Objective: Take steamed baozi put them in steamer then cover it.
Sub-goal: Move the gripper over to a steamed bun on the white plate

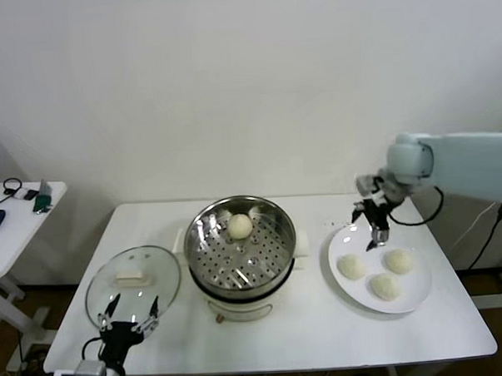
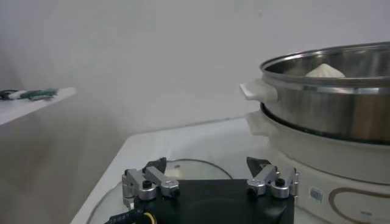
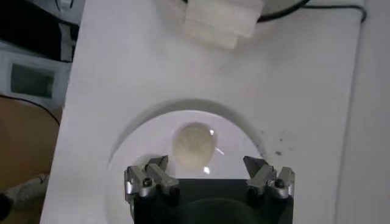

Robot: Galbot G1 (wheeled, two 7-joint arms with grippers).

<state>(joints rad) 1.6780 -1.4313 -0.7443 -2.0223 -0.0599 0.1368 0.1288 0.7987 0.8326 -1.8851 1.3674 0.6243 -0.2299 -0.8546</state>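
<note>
The steel steamer (image 1: pixel 240 253) stands mid-table on its white base, with one baozi (image 1: pixel 240 227) inside at the back; its rim and that bun's top also show in the left wrist view (image 2: pixel 326 70). Three baozi (image 1: pixel 352 267) (image 1: pixel 398 261) (image 1: pixel 384 287) lie on a white plate (image 1: pixel 416 296) at the right. My right gripper (image 1: pixel 374 229) is open and empty, hovering over the plate's far edge; its wrist view shows one bun (image 3: pixel 194 143) beyond its fingers. The glass cover (image 1: pixel 133 284) lies flat on the table left of the steamer. My left gripper (image 1: pixel 130 314) is open at the cover's near edge.
A small side table (image 1: pixel 11 217) with a blue mouse and cables stands at the far left. The right arm's cable (image 1: pixel 419 218) hangs behind the plate. The table's front edge runs just below the left gripper.
</note>
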